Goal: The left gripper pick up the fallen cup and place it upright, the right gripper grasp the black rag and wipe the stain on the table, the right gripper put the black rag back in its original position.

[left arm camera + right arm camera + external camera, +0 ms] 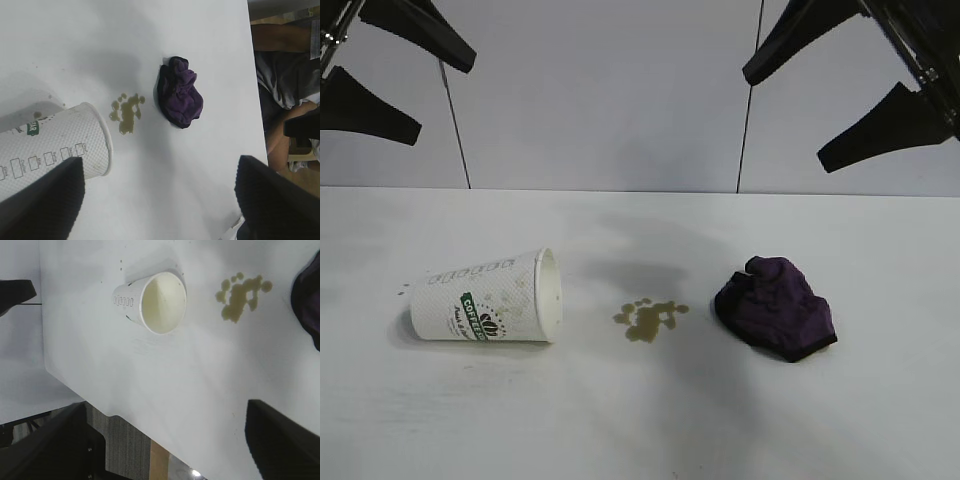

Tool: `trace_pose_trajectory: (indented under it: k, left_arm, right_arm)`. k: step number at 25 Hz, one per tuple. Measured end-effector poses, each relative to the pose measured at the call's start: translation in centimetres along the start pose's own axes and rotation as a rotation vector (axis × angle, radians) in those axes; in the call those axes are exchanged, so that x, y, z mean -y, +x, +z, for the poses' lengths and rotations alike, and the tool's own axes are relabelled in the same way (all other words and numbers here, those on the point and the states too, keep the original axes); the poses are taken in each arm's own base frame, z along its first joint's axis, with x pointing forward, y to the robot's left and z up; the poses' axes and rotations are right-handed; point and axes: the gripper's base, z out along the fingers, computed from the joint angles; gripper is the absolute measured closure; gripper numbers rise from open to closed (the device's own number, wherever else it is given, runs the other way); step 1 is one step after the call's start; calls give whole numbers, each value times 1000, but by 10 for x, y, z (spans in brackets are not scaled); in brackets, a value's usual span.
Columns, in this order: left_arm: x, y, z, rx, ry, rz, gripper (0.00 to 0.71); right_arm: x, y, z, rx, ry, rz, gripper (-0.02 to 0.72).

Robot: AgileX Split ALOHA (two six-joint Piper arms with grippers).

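Two grippers hang above the bench [640,420], fingers spread wide and empty: left gripper [395,85] at the upper left, right gripper [830,105] at the upper right. The paper coffee cup [485,297] lies on its side, its mouth facing the olive-brown stain [648,318]; the purple rag [777,307] sits just beyond the stain.

Cup [485,303] lying on its side at left of table [640,420], mouth turned toward the stain [648,319], stain at centre just beside the cup's rim, black rag [777,307] to the right of stain, apart from it, left gripper [395,85] above at far left, right gripper [830,100] above at far right.
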Motion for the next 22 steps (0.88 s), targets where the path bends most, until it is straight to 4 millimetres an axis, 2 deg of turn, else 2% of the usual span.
trace_pose_trajectory:
  k: [22]
  left_arm:
    - [0, -1, 0, 13, -3, -2, 116]
  right_arm:
    - [0, -1, 0, 10, 3, 0, 114]
